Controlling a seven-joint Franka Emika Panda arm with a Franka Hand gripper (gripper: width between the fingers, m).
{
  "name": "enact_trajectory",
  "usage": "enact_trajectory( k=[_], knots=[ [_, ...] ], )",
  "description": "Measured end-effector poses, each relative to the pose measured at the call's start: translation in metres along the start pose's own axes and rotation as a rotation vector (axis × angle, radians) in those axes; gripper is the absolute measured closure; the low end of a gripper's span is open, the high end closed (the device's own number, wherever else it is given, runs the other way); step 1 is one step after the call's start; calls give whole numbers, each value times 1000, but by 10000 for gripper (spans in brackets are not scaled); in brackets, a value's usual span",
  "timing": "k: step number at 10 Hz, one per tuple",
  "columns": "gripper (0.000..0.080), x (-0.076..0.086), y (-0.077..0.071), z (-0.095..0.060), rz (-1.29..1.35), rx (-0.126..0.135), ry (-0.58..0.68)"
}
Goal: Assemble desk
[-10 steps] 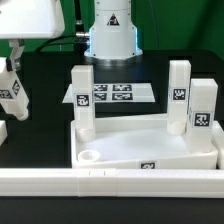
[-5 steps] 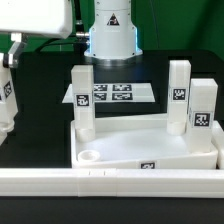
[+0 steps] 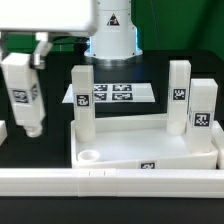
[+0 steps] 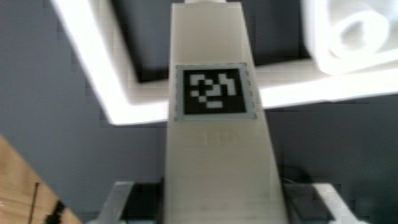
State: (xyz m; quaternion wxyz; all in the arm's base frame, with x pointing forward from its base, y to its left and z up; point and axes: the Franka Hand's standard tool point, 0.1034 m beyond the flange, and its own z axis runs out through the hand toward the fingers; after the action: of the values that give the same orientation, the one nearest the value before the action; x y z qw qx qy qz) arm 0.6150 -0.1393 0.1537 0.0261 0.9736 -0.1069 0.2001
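My gripper point(image 3: 25, 54) is shut on a white square-section leg point(image 3: 22, 95) with a black-and-white tag and holds it above the black table, on the exterior view's left of the desk top. In the wrist view the leg point(image 4: 217, 120) fills the middle, with the gripper point(image 4: 217, 202) closed on its sides. The white tray-like desk top point(image 3: 150, 148) lies in the middle. Three tagged legs stand in it: one at its left point(image 3: 83, 100) and two at its right point(image 3: 178, 95) point(image 3: 203, 112). The wrist view shows a rim corner of the desk top point(image 4: 107, 85).
The marker board point(image 3: 112, 95) lies flat behind the desk top, in front of the robot base point(image 3: 110, 35). A long white border rail point(image 3: 110, 181) runs along the front. A round socket point(image 3: 88, 156) sits in the desk top's near left corner.
The gripper with the held leg has moved from the exterior view's left edge toward the right, nearer the desk top. The leg now shows in full.
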Motion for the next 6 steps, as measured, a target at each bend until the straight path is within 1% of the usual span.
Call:
enact_trajectory(
  k=[1,4,5,6],
  knots=[
    [509,7,-20,2,-13,10,16],
    [509,6,-19,4,-18,8,14],
    [509,7,-24,3,-25,10,17],
    [509,9,-38,2,-47,19,26]
  ],
)
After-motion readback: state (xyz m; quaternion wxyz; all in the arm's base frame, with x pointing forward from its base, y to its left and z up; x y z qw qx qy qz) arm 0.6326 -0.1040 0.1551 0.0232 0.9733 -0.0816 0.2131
